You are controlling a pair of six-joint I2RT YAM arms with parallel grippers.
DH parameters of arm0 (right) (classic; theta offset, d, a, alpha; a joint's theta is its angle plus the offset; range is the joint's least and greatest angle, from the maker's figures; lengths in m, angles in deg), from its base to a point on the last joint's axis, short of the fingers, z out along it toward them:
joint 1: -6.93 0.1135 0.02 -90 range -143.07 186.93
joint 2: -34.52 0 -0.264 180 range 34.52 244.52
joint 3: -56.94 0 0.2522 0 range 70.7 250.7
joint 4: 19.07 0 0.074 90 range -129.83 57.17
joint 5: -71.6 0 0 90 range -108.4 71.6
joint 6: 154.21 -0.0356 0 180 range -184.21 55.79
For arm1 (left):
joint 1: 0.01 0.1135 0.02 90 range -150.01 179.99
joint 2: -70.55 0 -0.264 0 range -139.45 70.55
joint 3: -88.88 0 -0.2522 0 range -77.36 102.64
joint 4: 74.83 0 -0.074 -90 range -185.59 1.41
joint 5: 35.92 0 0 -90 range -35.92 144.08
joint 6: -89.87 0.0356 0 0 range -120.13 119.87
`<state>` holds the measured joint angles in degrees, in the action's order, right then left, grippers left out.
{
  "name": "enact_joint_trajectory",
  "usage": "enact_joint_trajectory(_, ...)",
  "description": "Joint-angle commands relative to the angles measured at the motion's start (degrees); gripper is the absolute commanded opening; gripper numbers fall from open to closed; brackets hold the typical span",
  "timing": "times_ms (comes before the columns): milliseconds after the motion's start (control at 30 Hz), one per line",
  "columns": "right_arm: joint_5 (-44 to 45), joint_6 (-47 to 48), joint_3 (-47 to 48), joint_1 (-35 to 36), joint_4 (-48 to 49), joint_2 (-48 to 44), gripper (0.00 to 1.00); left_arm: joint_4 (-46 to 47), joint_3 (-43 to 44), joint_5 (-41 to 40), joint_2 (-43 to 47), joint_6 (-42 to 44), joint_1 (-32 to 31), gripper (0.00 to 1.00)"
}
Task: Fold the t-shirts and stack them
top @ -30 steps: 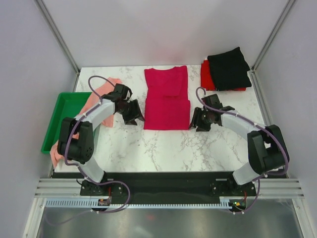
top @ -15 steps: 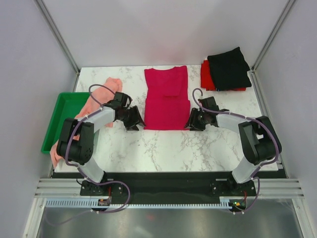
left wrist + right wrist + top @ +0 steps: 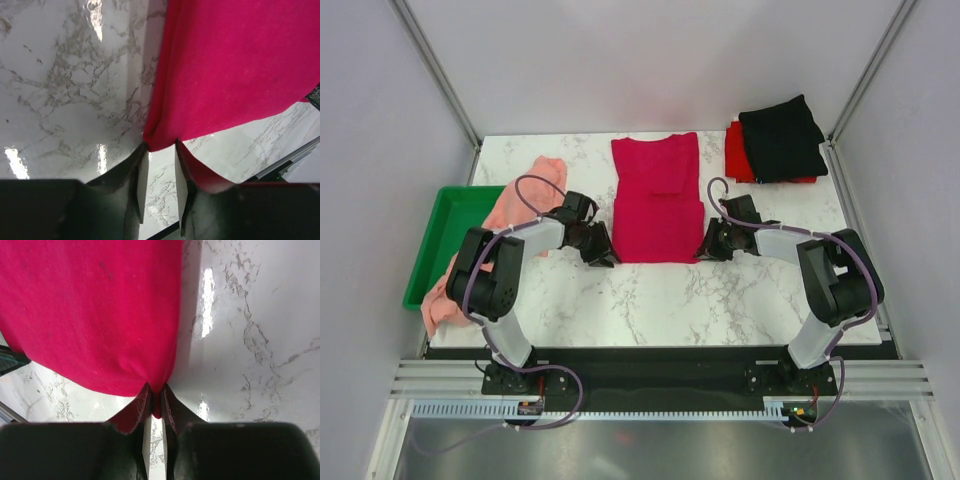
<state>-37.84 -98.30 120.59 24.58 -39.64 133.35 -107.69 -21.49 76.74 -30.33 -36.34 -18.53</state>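
A: Crimson cloth t-shirt [image 3: 658, 200], where?
B: Middle of the white marble surface [image 3: 650, 300], toward the far edge. Right end effector [image 3: 156, 392] pinches its near-right corner; left end effector [image 3: 160, 150], slightly parted, straddles the near-left.
A: Room?
B: Bare marble nearward.

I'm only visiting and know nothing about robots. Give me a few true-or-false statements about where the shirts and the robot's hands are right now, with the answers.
1. The left hand and the right hand are at the two near corners of the crimson shirt. True.
2. The black shirt lies in the green tray. False: it lies on the bright red shirt at the table's far right.
3. The right hand is pinching crimson cloth. True.
4. The salmon-pink shirt is folded on the stack. False: it lies unfolded at the left, partly over the green tray.
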Motion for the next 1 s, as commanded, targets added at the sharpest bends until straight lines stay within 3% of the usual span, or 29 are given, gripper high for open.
enact_joint_trajectory(0,1.34,1.57,-0.23,-0.42,0.22,1.63,0.17,2.30,-0.07,-0.85,-1.77,-1.85,-0.81,0.31)
enact_joint_trajectory(33,1.34,1.74,-0.06,-0.34,0.13,1.81,0.13,2.30,0.02,-0.94,-2.30,-2.11,-0.81,0.27)
enact_joint_trajectory(67,1.25,1.74,0.03,-0.42,0.04,1.90,0.05,2.30,0.46,-0.86,-2.65,-2.20,-0.81,0.09)
enact_joint_trajectory(100,1.25,1.83,0.12,-0.34,-0.13,1.98,0.00,2.30,0.63,-0.94,-2.83,-2.29,-0.81,0.02)
enact_joint_trajectory(567,-0.33,0.25,-2.51,-0.34,-2.94,-5.92,0.00,0.90,-4.81,-4.02,11.04,-2.38,-1.69,0.02)
enact_joint_trajectory(800,0.37,-0.19,-5.76,0.10,-8.91,-16.19,0.00,-2.08,-10.52,-3.58,23.50,-4.57,-3.36,0.02)
enact_joint_trajectory(967,1.86,-0.19,-6.38,0.98,-19.37,-27.70,0.00,-9.81,-10.79,-6.74,33.63,-8.26,-9.68,0.02)
